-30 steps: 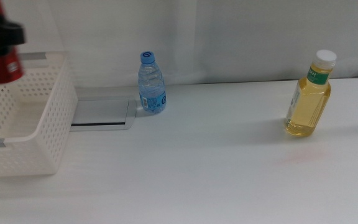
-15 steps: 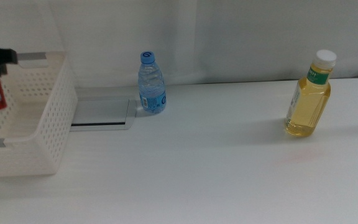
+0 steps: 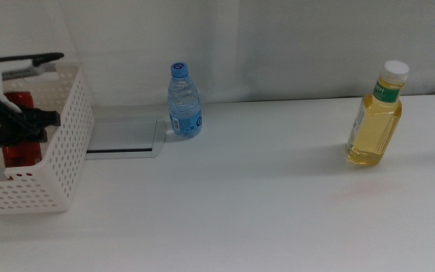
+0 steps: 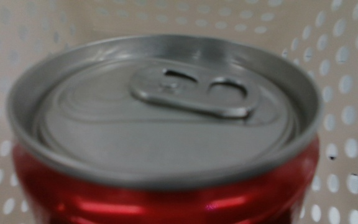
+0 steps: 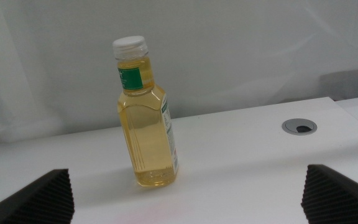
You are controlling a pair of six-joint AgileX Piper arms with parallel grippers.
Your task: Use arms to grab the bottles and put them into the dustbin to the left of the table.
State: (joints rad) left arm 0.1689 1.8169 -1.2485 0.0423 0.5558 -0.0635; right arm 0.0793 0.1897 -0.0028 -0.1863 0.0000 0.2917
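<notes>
Red can low inside the dustbin, left jaws around it.

The left gripper [image 3: 10, 125] sits at nine o'clock in the dustbin [image 3: 63, 162], red can [image 3: 20, 143] upright between its jaws; whether they clamp it, I cannot tell. Right jaws stand apart, facing the yellow bottle [image 5: 145, 115] on the bench [image 3: 240, 204].

Glossy red metal can [image 4: 166, 134], perforated white plastic basket [image 3: 59, 143], matt white tabletop [image 3: 263, 204].

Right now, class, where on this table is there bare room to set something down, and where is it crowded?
Free: the white tabletop between the small clear blue-capped water bottle and the tall yellow-liquid bottle, and all along the front. Crowded: the white perforated basket, where the left claw is at the red soda can. The right claw is open, facing the yellow bottle.
</notes>
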